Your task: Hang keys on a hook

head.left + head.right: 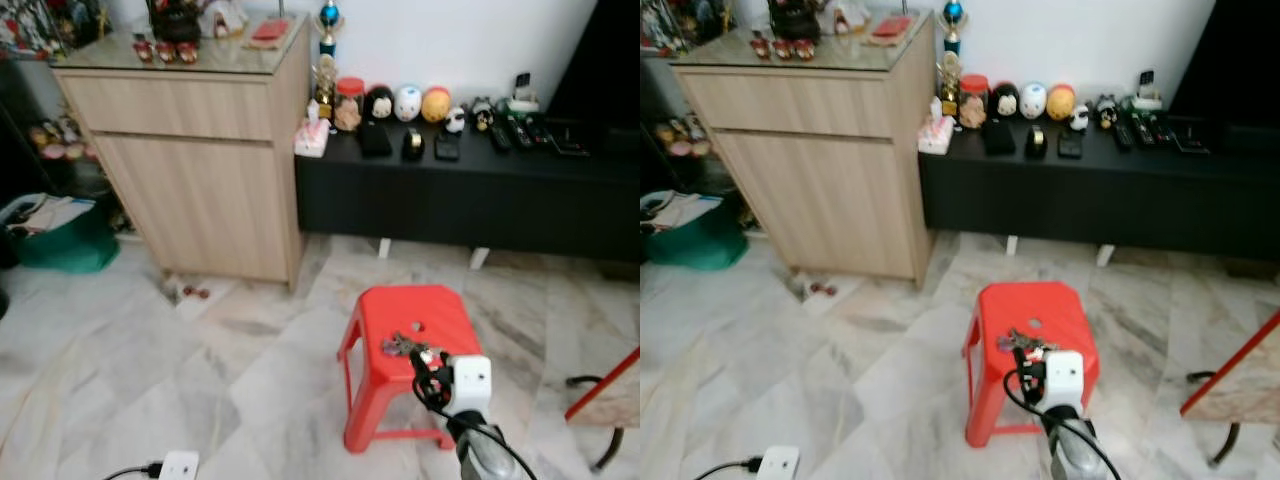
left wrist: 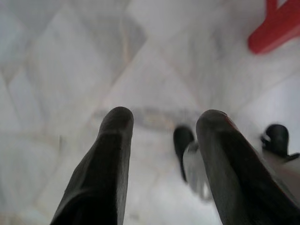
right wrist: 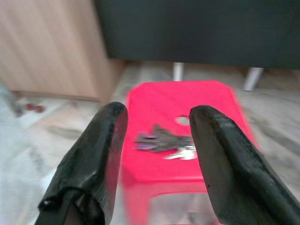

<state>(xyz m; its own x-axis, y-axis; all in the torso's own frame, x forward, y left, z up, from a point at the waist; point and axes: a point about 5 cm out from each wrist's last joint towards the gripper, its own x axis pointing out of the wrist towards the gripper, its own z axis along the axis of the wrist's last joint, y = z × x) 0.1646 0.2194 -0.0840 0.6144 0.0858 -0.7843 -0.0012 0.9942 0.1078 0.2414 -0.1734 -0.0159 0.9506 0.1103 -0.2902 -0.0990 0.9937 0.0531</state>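
A bunch of dark keys (image 1: 402, 345) lies on top of a red plastic stool (image 1: 440, 316), near its middle hole. My right arm reaches up from the lower edge toward the stool. In the right wrist view the right gripper (image 3: 157, 122) is open, its two black fingers (image 3: 101, 154) framing the keys (image 3: 166, 140) ahead of them without touching. The left gripper (image 2: 164, 124) is open too, pointing down at the marble floor beside a stool leg (image 2: 276, 26). I see no hook.
A wooden cabinet (image 1: 200, 150) stands at the back left. A low black TV bench (image 1: 470, 195) with toys and remotes runs along the wall behind the stool. A green bag (image 1: 55, 235) sits far left, the white housing of my left gripper at the lower edge, a chair (image 1: 605, 400) at right.
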